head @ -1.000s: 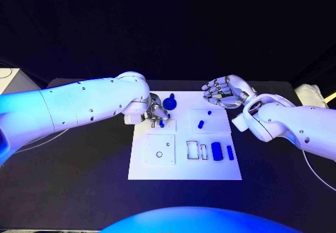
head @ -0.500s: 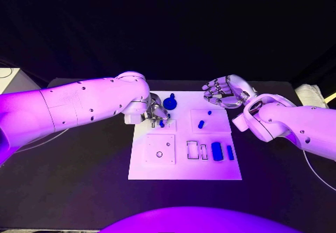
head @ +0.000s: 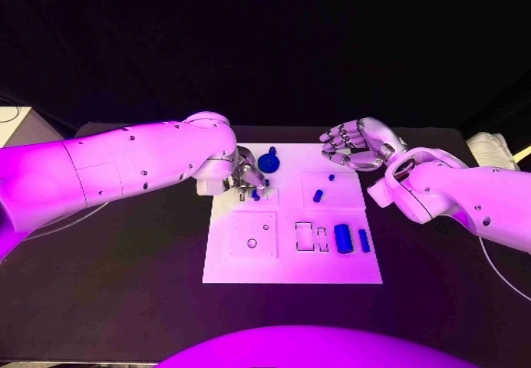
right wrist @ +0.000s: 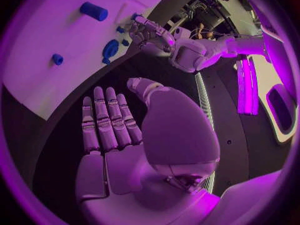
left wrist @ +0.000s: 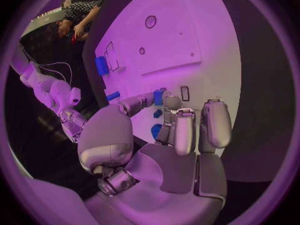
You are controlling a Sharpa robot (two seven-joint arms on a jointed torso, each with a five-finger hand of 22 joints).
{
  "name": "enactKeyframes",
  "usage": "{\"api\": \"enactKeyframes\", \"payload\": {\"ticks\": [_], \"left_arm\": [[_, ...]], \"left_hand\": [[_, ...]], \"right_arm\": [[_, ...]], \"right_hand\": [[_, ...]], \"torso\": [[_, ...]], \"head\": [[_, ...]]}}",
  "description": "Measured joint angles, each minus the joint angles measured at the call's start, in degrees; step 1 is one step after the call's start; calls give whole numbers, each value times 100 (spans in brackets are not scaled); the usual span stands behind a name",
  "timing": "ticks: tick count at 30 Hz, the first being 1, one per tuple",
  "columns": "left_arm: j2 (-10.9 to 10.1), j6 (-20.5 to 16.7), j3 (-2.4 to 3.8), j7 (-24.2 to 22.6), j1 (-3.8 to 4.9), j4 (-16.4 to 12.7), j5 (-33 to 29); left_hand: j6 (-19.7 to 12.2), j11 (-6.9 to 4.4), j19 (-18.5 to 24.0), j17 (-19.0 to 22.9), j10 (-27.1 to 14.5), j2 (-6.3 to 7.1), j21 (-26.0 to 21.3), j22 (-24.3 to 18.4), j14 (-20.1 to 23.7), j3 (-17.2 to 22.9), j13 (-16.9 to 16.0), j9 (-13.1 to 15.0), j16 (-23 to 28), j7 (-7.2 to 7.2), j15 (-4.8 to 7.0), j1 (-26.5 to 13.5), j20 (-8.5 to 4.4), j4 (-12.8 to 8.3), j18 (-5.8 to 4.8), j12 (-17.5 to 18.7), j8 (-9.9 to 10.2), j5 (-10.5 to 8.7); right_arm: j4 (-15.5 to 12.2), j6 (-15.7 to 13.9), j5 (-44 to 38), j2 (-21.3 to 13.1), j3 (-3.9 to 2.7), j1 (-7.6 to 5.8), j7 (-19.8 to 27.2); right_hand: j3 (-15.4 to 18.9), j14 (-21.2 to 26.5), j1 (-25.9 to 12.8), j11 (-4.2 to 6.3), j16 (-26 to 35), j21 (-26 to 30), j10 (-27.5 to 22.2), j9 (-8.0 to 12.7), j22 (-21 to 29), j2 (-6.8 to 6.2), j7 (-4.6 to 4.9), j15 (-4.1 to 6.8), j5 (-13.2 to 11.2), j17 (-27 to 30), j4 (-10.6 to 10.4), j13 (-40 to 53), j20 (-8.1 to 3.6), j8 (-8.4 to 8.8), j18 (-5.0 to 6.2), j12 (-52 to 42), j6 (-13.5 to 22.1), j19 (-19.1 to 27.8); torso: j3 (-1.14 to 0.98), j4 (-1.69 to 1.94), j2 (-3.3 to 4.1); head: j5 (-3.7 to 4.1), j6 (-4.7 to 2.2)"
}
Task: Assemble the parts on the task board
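The white task board [head: 293, 264] lies in the middle of the black table. My left hand [head: 245, 179] hovers low over the board's far left area and pinches a small blue part [left wrist: 159, 97] between thumb and a finger; two more blue bits [left wrist: 156, 122] show just under the fingers. My right hand [head: 355, 145] floats above the board's far right corner with its fingers [right wrist: 106, 117] stretched out, holding nothing. On the board lie a round blue disc [head: 268, 162], two small blue pegs [head: 318, 196] and two blue bars [head: 343, 238].
A raised square plate [head: 253, 230] with a small hole sits on the near left of the board, with two rectangular slots [head: 303, 235] next to it. A pale object [head: 485, 146] lies at the table's far right edge. Bare black tabletop [head: 133, 261] surrounds the board.
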State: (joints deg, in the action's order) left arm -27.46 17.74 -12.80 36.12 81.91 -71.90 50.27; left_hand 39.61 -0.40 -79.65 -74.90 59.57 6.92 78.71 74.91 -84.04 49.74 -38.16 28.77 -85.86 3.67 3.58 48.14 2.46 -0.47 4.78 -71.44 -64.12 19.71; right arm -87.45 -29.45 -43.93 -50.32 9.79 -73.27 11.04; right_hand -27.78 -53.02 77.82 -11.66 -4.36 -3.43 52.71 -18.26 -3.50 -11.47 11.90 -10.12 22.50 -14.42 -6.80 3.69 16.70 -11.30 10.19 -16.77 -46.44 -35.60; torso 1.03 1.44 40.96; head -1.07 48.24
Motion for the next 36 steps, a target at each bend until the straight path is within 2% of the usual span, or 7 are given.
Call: {"api": "enactKeyframes", "payload": {"ticks": [4,28,29,30,36], "left_arm": [[0,29,1,0,0,-4,4],[14,176,7,-12,6,9,98],[15,178,7,-13,6,10,102],[15,180,7,-14,6,10,105],[17,197,8,-18,6,11,132]], "left_hand": [[-10,41,0,0,44,0,0,0,0,24,-51,0,0,9,0,0,0,24,0,0,-2,0],[77,24,-54,-4,263,0,62,0,0,38,-274,-12,-23,9,-1,0,-29,38,0,-93,-22,28],[87,19,-54,-4,272,0,62,0,0,40,-280,-12,-23,0,-1,0,-29,40,-13,-93,-21,28],[93,9,-63,-4,282,0,62,0,0,46,-283,-12,-31,-6,-1,0,-19,46,-92,-93,-20,28],[140,-12,-93,-3,323,0,108,0,0,46,-300,-23,-45,-10,-1,0,-30,46,-90,-114,-18,48]], "right_arm": [[0,0,-1,0,0,0,0],[1,0,-6,-1,-1,0,-1],[1,0,-6,-2,-1,0,-1],[1,0,-7,-2,-1,0,-1],[0,0,-8,-6,-1,0,-1]], "right_hand": [[0,0,0,0,0,0,0,0,0,0,0,0,0,0,0,0,0,0,0,0,0,0],[-15,0,0,0,0,0,0,-1,-1,0,0,0,0,9,-18,0,1,0,0,0,0,43],[-16,0,0,0,0,0,0,-1,-1,0,0,0,0,9,-18,0,1,0,0,0,0,43],[-16,0,0,0,0,0,0,-1,-1,0,0,0,0,9,-17,0,1,0,0,0,0,43],[-15,0,0,0,0,0,0,-1,-1,0,0,0,0,9,-18,0,1,0,0,0,0,43]], "torso": [[-1,2,-3],[-4,1,-3],[-4,1,-3],[-4,1,-3],[-4,0,-3]], "head": [[0,7],[-10,16],[-10,16],[-10,16],[-10,17]]}}
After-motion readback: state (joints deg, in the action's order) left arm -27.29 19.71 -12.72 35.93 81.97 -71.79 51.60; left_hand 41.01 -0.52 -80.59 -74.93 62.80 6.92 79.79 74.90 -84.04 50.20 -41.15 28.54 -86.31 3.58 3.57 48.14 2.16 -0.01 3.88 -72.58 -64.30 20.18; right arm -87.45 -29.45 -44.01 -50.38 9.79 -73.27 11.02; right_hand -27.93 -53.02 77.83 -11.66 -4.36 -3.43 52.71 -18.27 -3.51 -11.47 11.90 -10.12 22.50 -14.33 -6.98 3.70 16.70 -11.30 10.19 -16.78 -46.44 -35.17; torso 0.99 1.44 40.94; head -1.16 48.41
